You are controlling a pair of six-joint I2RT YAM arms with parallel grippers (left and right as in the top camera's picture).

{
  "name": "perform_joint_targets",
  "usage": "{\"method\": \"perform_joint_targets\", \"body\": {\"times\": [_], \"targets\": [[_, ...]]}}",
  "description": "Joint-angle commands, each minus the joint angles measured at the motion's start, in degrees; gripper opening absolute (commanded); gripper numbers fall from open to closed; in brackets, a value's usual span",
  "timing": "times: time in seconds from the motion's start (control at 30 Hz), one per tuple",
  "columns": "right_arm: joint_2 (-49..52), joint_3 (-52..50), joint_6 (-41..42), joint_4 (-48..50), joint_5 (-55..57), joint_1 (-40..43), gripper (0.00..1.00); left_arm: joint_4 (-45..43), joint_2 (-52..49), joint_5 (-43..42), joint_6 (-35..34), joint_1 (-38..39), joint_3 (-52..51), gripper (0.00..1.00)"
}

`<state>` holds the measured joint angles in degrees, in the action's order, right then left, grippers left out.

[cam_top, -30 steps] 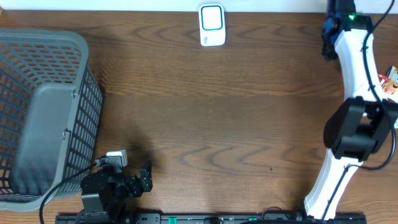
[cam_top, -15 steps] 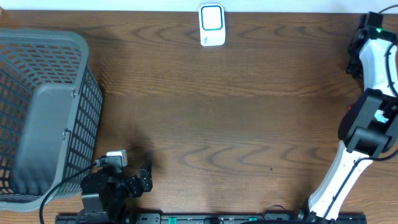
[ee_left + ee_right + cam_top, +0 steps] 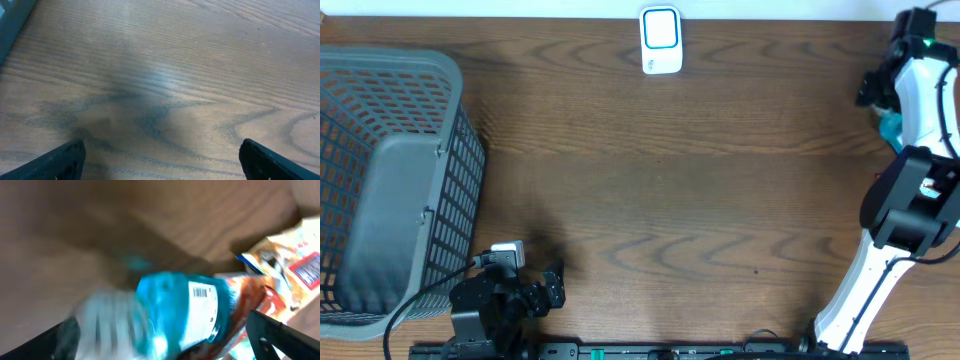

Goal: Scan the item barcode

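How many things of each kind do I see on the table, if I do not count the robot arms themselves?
Basket: 1
Scanner: 1
Blue bottle: 1
Snack packets: 2, as far as the blurred right wrist view lets me tell
Total: 5

The tabletop (image 3: pixel 720 180) is dark brown wood with wavy grain and fills nearly the whole overhead view. A pale strip (image 3: pixel 470 8) runs along its far edge. Soft light gives the wood a bluish sheen in places.
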<state>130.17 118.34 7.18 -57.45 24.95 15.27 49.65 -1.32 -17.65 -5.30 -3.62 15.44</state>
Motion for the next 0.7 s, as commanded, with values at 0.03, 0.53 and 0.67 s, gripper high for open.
{"method": "perform_joint_targets", "body": {"times": [0.03, 0.53, 0.67], "targets": [[-8.2, 2.1, 2.2, 1.4, -1.7, -3.1, 0.99, 0.5, 0.3, 0.2, 0.3, 0.2, 0.1, 0.98], [-38.1, 2.4, 9.1, -0.4, -14.9, -11.9, 0.99, 0.5, 0.3, 0.2, 0.3, 0.2, 0.1, 0.98], [-46.4, 2.4, 9.1, -2.2, -16.3, -15.2, 0.99, 0.5, 0.3, 0.2, 0.3, 0.2, 0.1, 0.98]]}}
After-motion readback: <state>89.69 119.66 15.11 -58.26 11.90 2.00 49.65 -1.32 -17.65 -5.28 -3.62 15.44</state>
